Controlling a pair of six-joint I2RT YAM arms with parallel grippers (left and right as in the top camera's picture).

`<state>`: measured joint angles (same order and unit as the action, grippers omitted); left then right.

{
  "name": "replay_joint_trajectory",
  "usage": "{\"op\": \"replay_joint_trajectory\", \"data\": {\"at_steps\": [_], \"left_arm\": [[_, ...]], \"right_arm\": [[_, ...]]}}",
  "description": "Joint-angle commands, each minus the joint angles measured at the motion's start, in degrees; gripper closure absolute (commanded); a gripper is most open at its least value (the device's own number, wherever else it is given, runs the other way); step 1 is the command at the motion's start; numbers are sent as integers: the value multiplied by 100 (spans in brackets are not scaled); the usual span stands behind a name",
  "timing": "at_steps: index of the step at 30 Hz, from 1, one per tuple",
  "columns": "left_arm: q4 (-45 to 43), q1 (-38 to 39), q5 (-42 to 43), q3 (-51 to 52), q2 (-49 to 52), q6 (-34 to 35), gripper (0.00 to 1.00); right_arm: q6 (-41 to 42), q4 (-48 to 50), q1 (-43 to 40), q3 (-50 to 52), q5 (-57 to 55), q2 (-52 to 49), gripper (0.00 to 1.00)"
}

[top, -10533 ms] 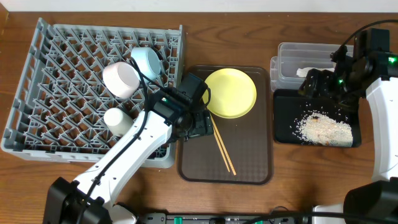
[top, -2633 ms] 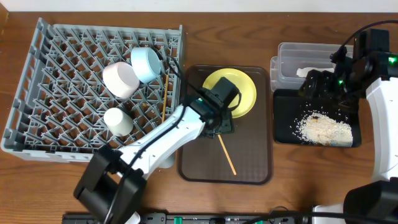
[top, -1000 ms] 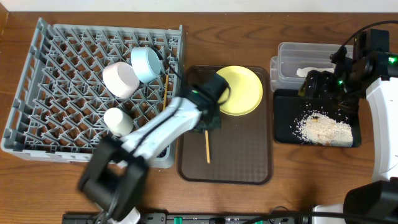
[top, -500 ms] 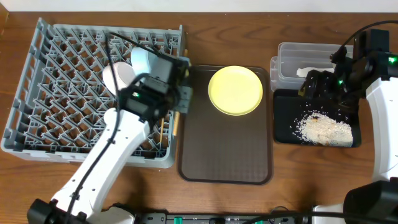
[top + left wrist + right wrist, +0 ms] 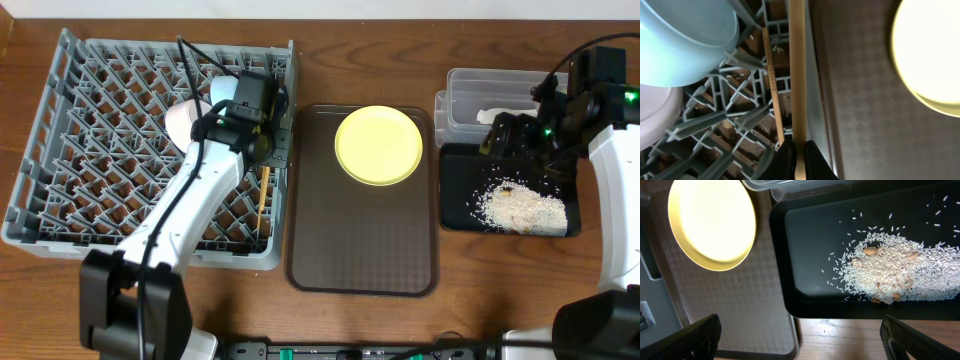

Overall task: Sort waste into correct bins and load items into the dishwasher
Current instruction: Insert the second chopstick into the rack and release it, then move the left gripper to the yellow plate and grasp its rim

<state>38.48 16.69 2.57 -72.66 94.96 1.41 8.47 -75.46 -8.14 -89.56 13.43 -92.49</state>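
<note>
Rack [image 5: 100, 120]: left end of the desk, blue bowl [image 5: 685, 40] near its far right corner.
Brown tray [image 5: 360, 240]: mid-desk, plate [image 5: 378, 146] at its far end.
Black tray [image 5: 460, 190]: right edge, rice [image 5: 520, 208] inside.
Right hand [image 5: 512, 133]: wide, empty, above the black tray.
Left hand [image 5: 795, 155]: pinching a chopstick [image 5: 798, 75] along the rack's right wall; second chopstick [image 5: 772, 90] just inside.
</note>
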Motion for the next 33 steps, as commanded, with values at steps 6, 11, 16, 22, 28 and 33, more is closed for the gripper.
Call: {"op": "replay_joint_trajectory", "data": {"at_steps": [6,11,16,22,28,33], "left_arm": [[-155,-149,-72,-131,-155,-76,47],[-96,-133,22,-136,-538,-22,31],[-4,-96,846,-140,-1069,262,30],[131,87,1241,-452,-994,391,30],[-662,728,796,-675,-706,-50,30],[-1338,1392,638,-675,-170,-516,28]], "right_arm": [[-87,4,-46,-63,-11,138,1],[-87,0,-46,-63,-11,138,1],[-85,2,-46,-63,-11,138,1],[-85,9,-46,-63,-7,138,1],[-83,7,-42,-63,-9,138,1],[-85,4,-42,-61,-9,138,1]]}}
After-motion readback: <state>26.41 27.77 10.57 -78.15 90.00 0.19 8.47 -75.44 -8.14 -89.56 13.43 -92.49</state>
